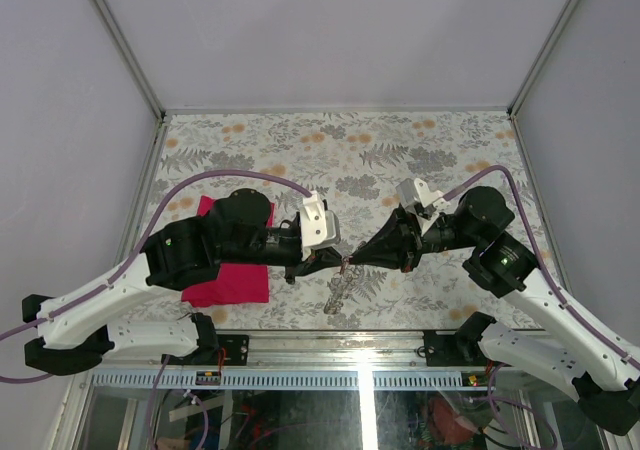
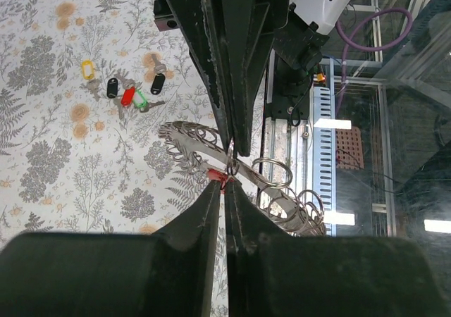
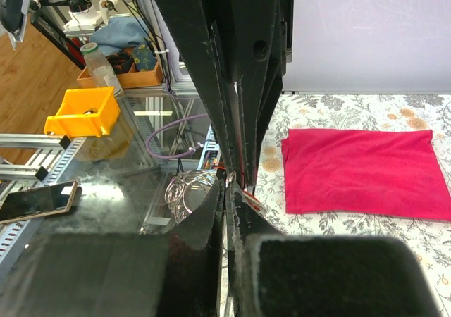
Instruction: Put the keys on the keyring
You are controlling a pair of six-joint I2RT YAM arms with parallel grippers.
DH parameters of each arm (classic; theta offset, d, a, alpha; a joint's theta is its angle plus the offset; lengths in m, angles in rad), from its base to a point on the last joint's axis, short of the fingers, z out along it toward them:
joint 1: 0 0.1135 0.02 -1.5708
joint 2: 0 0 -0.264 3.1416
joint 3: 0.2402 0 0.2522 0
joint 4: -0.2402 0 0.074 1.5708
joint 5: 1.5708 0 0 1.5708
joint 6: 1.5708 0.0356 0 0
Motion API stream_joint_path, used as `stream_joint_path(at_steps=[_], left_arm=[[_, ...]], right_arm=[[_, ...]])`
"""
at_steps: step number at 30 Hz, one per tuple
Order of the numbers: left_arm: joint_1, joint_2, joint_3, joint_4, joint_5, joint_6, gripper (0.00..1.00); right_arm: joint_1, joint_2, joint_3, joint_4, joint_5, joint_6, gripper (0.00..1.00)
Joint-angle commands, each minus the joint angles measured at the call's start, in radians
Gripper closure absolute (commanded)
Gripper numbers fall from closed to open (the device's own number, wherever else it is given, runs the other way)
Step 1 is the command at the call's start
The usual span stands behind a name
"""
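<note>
Closest to the left wrist lens, the left gripper (image 2: 225, 185) has its black fingers drawn almost together, leaving only a thin slit. A small red key (image 2: 218, 175) is pinched by its plastic head right at the tips. Touching that key, just ahead of the tips, is the keyring (image 2: 189, 135), a silvery tangle of wire loops. It spreads to both sides of the fingers, high over the flowered table (image 2: 42, 155). It hangs clear of the table.

From the opposite side the right gripper (image 3: 227, 190) meets the left one tip to tip, its jaws fully closed. Its tips lie against the keyring's wire, but the views do not show whether any wire is clamped between them.

Farther ahead of the left fingertips, off to their left and well apart from the ring, a cluster of loose keys (image 2: 127, 93) lies on the table, with yellow, black, red and green heads.

Behind the left gripper, under its arm, a magenta cloth (image 3: 359, 170) lies flat. Beyond the table's edge sit a yellow bin (image 3: 79, 113) and a phone (image 3: 34, 200).
</note>
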Motion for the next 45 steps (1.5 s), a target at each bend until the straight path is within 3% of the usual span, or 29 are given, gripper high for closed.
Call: stream_joint_path(at_steps=[1, 15, 28, 45], left_arm=[[-0.003, -0.017, 0.003, 0.042, 0.001, -0.004, 0.97], [-0.004, -0.062, -0.065, 0.153, 0.014, -0.045, 1.0], [-0.003, -0.053, -0.085, 0.197, 0.068, -0.07, 1.0], [-0.003, -0.063, -0.104, 0.228, 0.068, -0.084, 1.0]], right_arm=[[0.003, -0.018, 0.057, 0.072, -0.02, 0.013, 1.0], [0.003, -0.047, 0.037, 0.167, 0.036, 0.052, 1.0], [0.004, -0.058, -0.034, 0.403, 0.099, 0.186, 1.0], [0.004, -0.096, -0.073, 0.387, 0.248, 0.16, 1.0]])
